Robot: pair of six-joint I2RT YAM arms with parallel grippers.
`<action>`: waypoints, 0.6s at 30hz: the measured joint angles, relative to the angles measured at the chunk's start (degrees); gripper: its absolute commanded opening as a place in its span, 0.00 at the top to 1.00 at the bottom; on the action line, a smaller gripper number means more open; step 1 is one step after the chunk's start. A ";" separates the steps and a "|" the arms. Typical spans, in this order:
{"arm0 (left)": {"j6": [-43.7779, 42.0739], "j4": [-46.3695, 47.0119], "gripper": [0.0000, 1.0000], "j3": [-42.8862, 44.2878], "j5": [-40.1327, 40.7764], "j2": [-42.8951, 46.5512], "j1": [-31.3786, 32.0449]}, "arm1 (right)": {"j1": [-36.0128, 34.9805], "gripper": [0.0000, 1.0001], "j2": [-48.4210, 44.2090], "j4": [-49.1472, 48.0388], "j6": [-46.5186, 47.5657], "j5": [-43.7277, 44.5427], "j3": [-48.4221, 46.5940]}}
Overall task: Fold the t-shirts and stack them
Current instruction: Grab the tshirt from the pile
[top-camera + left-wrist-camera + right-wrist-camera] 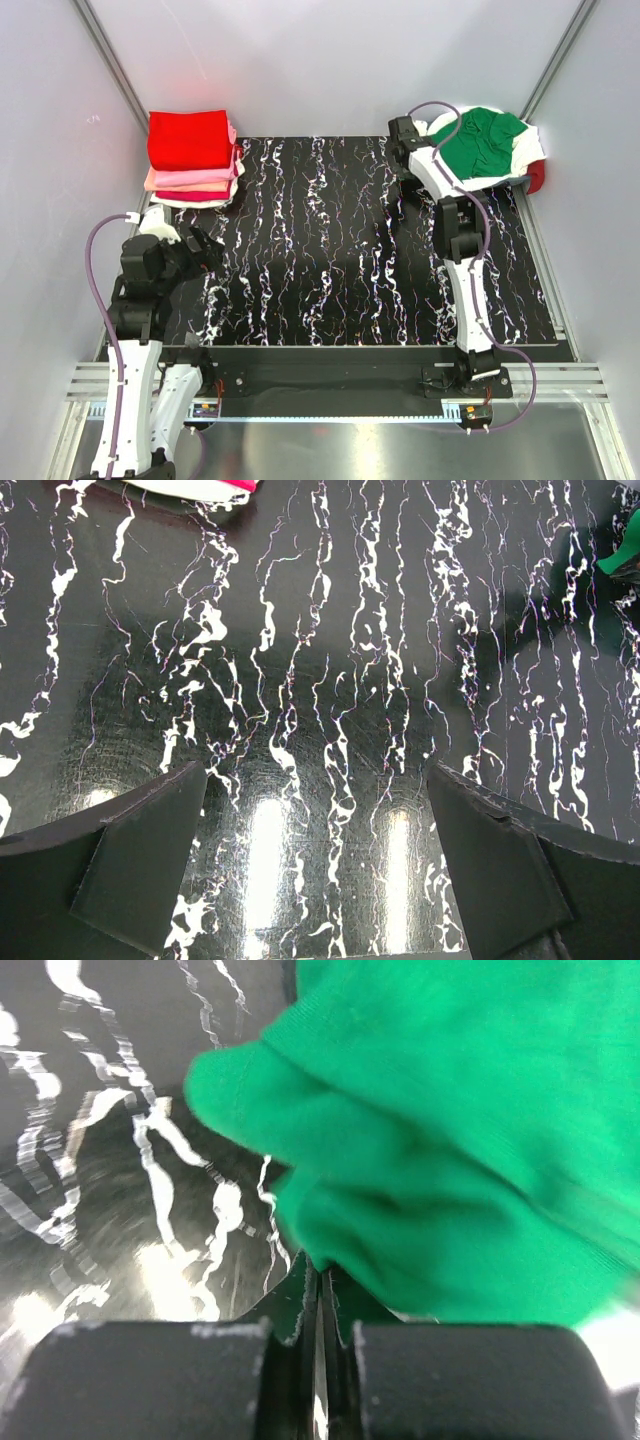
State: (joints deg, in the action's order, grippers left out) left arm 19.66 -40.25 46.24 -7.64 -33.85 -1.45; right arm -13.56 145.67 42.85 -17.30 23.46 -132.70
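Right jaws are pinching an edge of the green shirt (450,1160), cloth lying ahead; left jaws are gaping, well apart.

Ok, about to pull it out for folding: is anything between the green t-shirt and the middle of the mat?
Nothing visible. The mat is bare from the green t-shirt to its middle; the folded stack sits at the far-left corner.
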 measured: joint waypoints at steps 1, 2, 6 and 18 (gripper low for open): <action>0.00 0.02 0.01 0.00 0.00 0.00 0.00 | -0.11 1.00 -1.49 -0.68 0.22 0.02 1.38; 0.00 0.04 0.01 0.00 0.00 0.02 0.00 | -0.39 1.00 -3.69 -1.55 0.61 0.04 3.52; 0.00 0.04 0.01 0.00 0.00 0.33 0.00 | -2.64 1.00 -12.63 -3.76 2.27 0.83 8.00; -0.22 0.04 0.01 0.00 0.00 1.22 0.00 | -21.79 1.00 -23.85 -2.64 12.66 -8.07 -10.10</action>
State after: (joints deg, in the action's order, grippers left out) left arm 19.44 -40.21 46.24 -7.64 -32.62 -1.45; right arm -35.35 121.82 40.21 -4.64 15.40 -142.80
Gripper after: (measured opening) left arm 0.987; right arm 0.018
